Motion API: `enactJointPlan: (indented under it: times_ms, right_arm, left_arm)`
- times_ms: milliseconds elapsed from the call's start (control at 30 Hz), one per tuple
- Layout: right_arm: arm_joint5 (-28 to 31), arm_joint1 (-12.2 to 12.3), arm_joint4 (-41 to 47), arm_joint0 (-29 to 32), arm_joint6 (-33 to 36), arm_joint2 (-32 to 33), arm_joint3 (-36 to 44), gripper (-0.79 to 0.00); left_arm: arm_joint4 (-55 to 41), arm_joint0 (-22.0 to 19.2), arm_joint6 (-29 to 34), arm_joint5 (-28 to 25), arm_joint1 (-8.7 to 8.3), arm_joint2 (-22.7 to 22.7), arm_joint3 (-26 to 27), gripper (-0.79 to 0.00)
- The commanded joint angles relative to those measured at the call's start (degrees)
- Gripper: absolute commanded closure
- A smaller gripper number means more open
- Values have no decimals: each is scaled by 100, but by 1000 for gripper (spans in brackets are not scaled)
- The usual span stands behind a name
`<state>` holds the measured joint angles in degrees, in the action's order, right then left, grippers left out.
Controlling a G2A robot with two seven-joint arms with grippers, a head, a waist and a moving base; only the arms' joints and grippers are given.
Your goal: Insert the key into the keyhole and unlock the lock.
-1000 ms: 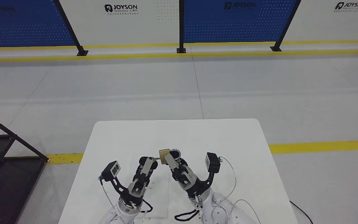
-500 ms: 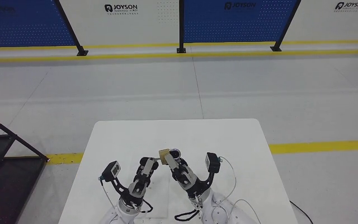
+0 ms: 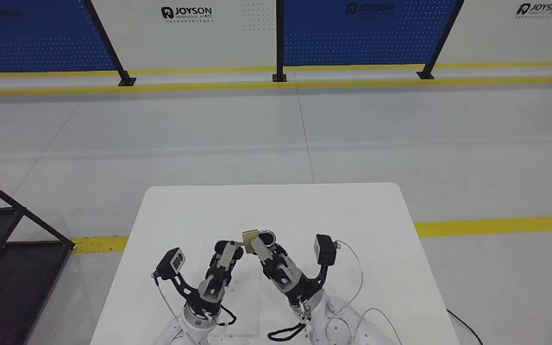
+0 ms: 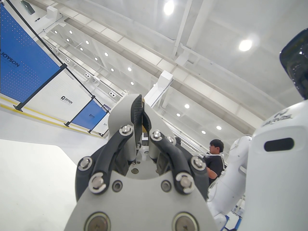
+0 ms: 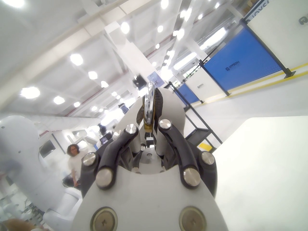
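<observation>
Brass, it seems, is what the lock (image 3: 251, 238) is made of, with a shiny silver loop (image 5: 149, 102) on top. My right gripper (image 5: 152, 92) is squeezed tight on the lock and holds it up off the white table (image 3: 362, 216). Just beside the lock, on my left side of it, is my left gripper (image 4: 140, 102). Its jaws are pinched together on a thin gold-looking thing, and I think that is the key (image 4: 144, 128). I can see only a tiny bit of it. From above, the tip of my left gripper is very near the lock, maybe touching it. I cannot see the keyhole, so I cannot tell if the key is in yet.

What could go wrong? The key is small and I hold only a thin bit of it. If it comes at the lock a little crooked, it could bump the brass next to the hole and slide in my grip. If I push hard, the lock could twist in my right gripper, or the key could drop onto the table under the lock.

Since a second ago, the lock has come a little closer to my left gripper. The gap between them is smaller now.
</observation>
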<state>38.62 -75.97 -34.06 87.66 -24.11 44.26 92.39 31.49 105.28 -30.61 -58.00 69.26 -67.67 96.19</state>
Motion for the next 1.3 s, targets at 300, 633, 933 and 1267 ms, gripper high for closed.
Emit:
enactJointPlan:
  times_ms: [300, 633, 933, 1267]
  right_arm:
    - [-10, -34, -31, 28, 82, 48, 4, 0]
    - [36, -56, -39, 71, 96, 121, 24, 0]
    - [288, 13, 180, 172, 464, 402, 158, 0]
    - [370, 174, 349, 439, 1249, 844, 526, 0]
  left_arm:
    - [48, -8, 95, 0, 43, -57, -14, -376]
    - [112, 5, 134, 0, 82, -94, -5, -533]
    - [530, 95, 89, 0, 12, -368, 105, -360]
    - [684, 165, 369, 0, -318, -339, 217, -354]
